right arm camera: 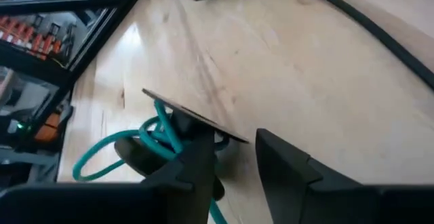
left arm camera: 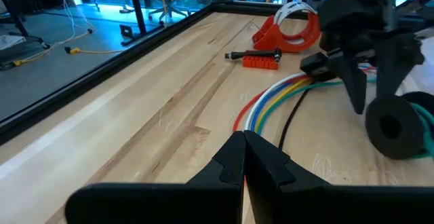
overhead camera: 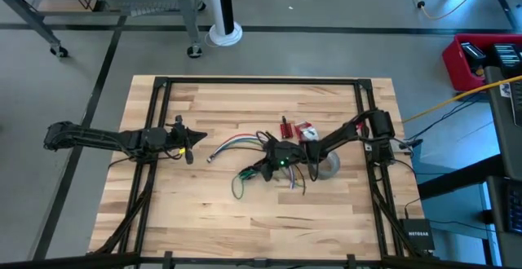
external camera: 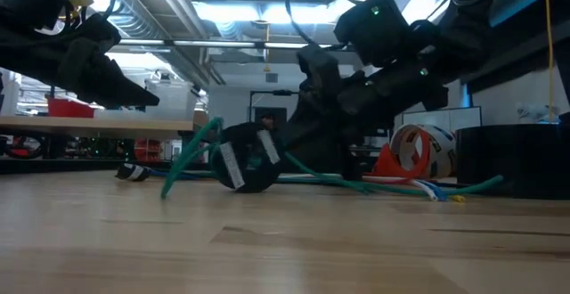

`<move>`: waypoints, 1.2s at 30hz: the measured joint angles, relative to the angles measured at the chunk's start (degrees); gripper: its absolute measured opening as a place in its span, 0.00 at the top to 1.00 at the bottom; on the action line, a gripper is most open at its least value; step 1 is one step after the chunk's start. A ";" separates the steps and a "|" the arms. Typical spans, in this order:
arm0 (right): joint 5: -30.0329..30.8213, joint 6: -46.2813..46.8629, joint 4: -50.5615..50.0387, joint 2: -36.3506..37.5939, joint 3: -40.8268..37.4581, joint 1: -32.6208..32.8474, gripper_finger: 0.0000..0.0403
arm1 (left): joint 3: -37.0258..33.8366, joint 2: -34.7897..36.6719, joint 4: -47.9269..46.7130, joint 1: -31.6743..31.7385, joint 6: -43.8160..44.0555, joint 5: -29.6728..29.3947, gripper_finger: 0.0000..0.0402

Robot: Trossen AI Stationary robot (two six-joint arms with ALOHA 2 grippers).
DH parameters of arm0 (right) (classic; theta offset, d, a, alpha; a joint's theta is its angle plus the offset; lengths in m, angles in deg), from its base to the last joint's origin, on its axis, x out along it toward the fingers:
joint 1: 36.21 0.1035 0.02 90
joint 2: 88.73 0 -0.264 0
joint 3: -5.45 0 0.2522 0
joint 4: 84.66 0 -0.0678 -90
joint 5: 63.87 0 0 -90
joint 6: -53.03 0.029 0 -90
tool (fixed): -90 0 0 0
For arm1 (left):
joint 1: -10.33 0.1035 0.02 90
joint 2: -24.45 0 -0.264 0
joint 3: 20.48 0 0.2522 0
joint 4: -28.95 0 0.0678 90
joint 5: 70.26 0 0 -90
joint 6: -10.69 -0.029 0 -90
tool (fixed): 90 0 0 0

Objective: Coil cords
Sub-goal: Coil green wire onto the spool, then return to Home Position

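The multicoloured cord bundle (overhead camera: pixel 236 143) lies in an arc on the table's middle and also shows in the left wrist view (left arm camera: pixel 271 102). A green wire (overhead camera: pixel 238 186) loops off a black spool (external camera: pixel 245 158) that rests on the table. My right gripper (right arm camera: pixel 234 163) is open just above this spool (right arm camera: pixel 146 149), and one finger is right beside its thin flange (right arm camera: pixel 196 119). My left gripper (left arm camera: pixel 243 153) is shut and empty, held above the table's left part (overhead camera: pixel 188 148), apart from the cords. My right gripper comes at the black spool slanting down from the table's right. One finger (right arm camera: pixel 196 166) stands against the spool's flange end. I cannot tell whether it touches the flange. The spool rests on the table, with the green wire slack around it.
A grey tape roll (overhead camera: pixel 328 165) lies under the right arm. Small red-and-white pieces (overhead camera: pixel 298 129) lie just beyond the right gripper, and a red comb-like piece shows in the left wrist view (left arm camera: pixel 261 61). A black frame rail (overhead camera: pixel 261 81) edges the table.
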 joint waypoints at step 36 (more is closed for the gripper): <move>-6.48 -2.42 -4.71 16.43 -0.15 -1.57 0.72 | 0.00 0.02 0.00 0.00 0.02 -0.02 1.00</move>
